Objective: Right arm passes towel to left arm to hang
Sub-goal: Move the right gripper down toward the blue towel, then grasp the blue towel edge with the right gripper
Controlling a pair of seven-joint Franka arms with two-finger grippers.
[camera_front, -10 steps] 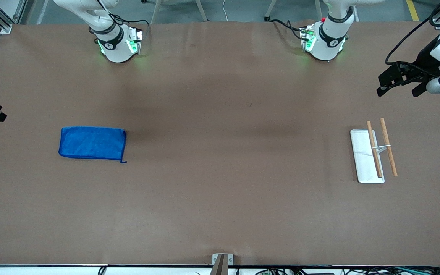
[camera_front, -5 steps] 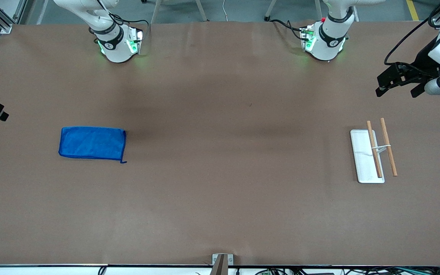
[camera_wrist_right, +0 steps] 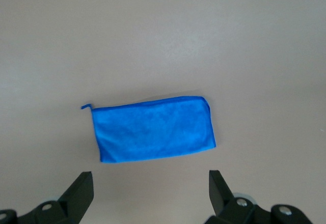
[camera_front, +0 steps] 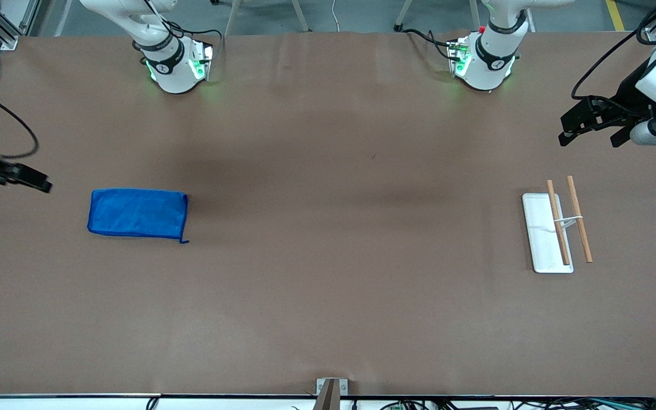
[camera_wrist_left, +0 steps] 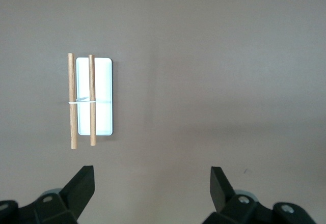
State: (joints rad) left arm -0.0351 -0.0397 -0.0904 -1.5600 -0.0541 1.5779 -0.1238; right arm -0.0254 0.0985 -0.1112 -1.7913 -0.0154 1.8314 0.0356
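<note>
The blue towel [camera_front: 137,213] lies flat on the brown table toward the right arm's end, a small loop at one corner [camera_front: 183,241]. It also fills the middle of the right wrist view as towel [camera_wrist_right: 153,130]. My right gripper [camera_wrist_right: 150,183] hangs open and empty over bare table beside the towel, showing at the edge of the front view as right gripper [camera_front: 32,181]. My left gripper [camera_front: 590,139] is open and empty above the table at the left arm's end. The left wrist view shows that left gripper [camera_wrist_left: 153,180] wide apart over bare table.
A white tray [camera_front: 540,239] with two wooden rods [camera_front: 557,222] held above it stands toward the left arm's end; it appears in the left wrist view as tray [camera_wrist_left: 103,81]. Both arm bases [camera_front: 174,68] stand along the table's edge farthest from the front camera.
My right gripper has swung in over the table toward the towel. The left gripper has barely shifted. The towel and the tray have not moved.
</note>
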